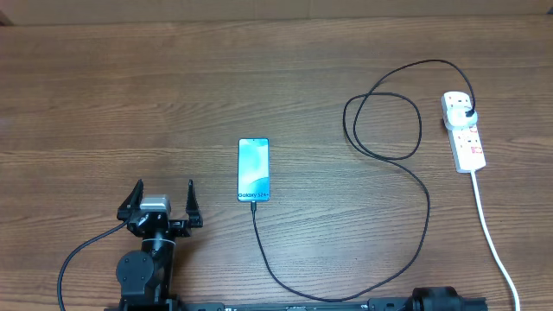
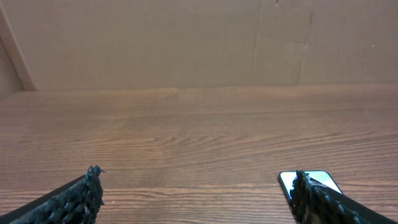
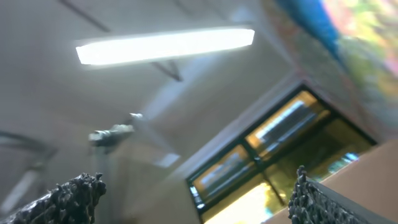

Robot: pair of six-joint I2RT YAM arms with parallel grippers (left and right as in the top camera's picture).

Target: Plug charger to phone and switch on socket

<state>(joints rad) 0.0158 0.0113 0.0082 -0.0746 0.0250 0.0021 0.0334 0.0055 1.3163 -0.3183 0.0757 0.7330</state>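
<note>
— White socket (image 1: 464, 138) lies upper right, long axis up-down; the charger (image 1: 429, 203) is plugged in, its cable meeting the phone (image 1: 253, 169) mid-frame.
— Nearer arm?
— Right. The right gripper (image 3: 196, 175) gapes wide, facing the ceiling. The left gripper (image 1: 164, 185), lower left, is wide too.

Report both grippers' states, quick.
Left gripper: open, holding nothing.
Right gripper: open, holding nothing.

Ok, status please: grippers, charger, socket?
Left gripper open, empty. Right gripper open, facing ceiling. Charger tip at phone, plug in socket; on or off unreadable. Nothing in the way.
</note>
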